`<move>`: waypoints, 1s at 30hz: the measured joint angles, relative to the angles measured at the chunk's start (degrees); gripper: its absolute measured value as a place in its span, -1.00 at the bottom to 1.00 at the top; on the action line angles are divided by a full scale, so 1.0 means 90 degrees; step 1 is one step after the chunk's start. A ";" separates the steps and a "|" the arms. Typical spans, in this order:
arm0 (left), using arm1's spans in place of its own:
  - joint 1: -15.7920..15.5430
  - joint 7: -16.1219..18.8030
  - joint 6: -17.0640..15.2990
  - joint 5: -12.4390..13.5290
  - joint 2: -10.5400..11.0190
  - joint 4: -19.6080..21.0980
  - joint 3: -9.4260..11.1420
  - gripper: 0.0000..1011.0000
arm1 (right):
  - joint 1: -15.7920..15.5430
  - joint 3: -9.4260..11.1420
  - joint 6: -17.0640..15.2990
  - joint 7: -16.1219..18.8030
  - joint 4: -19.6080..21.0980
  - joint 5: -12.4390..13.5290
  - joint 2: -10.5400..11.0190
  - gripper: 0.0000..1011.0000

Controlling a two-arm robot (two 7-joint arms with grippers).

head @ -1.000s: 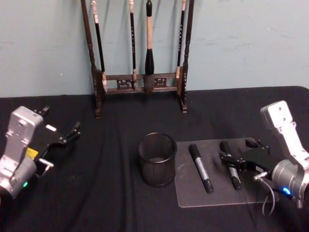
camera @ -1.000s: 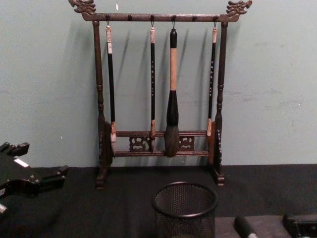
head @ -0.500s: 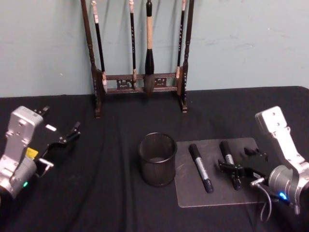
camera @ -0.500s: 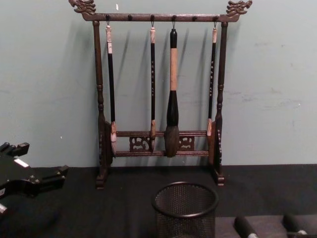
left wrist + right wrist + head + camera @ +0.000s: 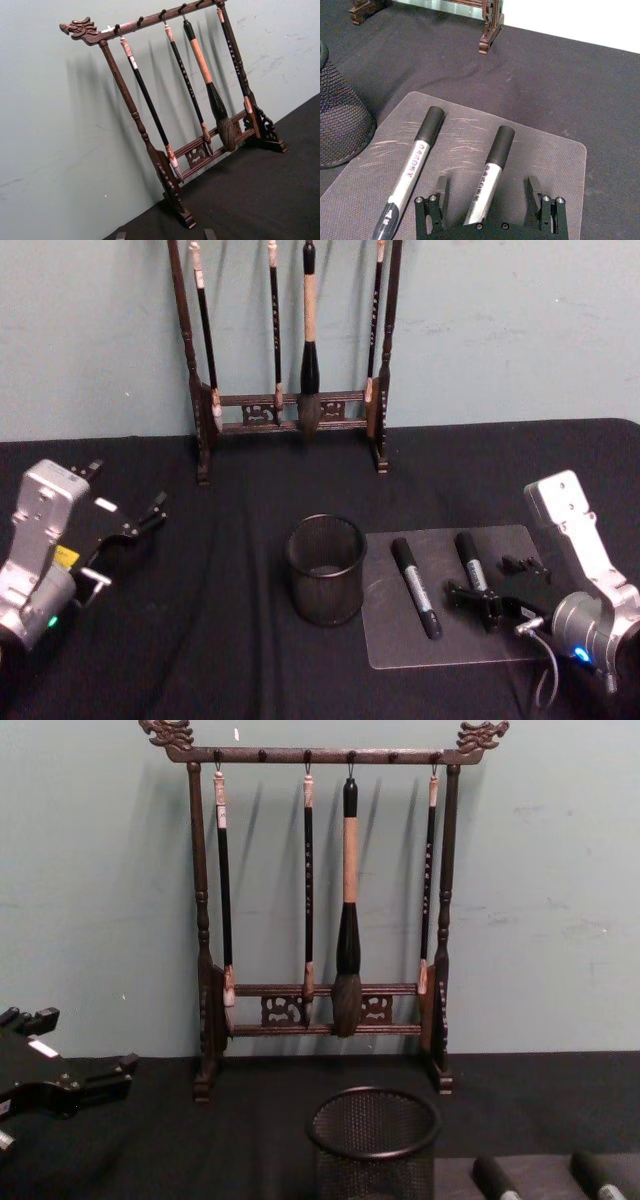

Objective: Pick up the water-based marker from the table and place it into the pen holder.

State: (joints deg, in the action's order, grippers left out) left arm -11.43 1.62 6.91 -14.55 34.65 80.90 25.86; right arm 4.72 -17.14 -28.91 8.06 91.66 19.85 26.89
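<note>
- Straddling the right marker [image 5: 492,160] without touching it, the right gripper [image 5: 487,186] is spread wide; nothing is gripped.
- This marker and the left marker [image 5: 415,588] are laid side by side on a clear mat [image 5: 400,645].
- The pen holder [image 5: 325,570] is placed upright just beside the mat; its bare mesh bottom is seen.
- The left gripper [image 5: 128,488] is seen spread and unloaded, well apart at the left.

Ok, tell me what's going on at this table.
The right tool, open, straddles the right-hand marker of two lying on a clear mat; nothing is gripped yet. The other marker lies nearer the black mesh pen holder, standing just left of the mat. The left tool sits open, off to the left.
</note>
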 joint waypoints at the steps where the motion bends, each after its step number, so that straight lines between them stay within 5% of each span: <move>1: 0.0000 0.0000 0.0000 0.0000 0.0000 0.0000 0.0000 1.00 | 0.0003 0.0006 0.0000 0.0029 -0.0015 -0.0035 -0.0020 0.98; 30: 0.0000 0.0000 0.0000 0.0000 0.0000 0.0000 0.0000 1.00 | -0.0065 0.0201 -0.0101 0.0262 -0.0041 -0.0364 -0.0239 0.94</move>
State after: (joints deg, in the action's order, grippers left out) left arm -11.43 1.62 6.91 -14.55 34.65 80.90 25.86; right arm 4.14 -15.34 -29.83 10.42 91.29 16.58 24.74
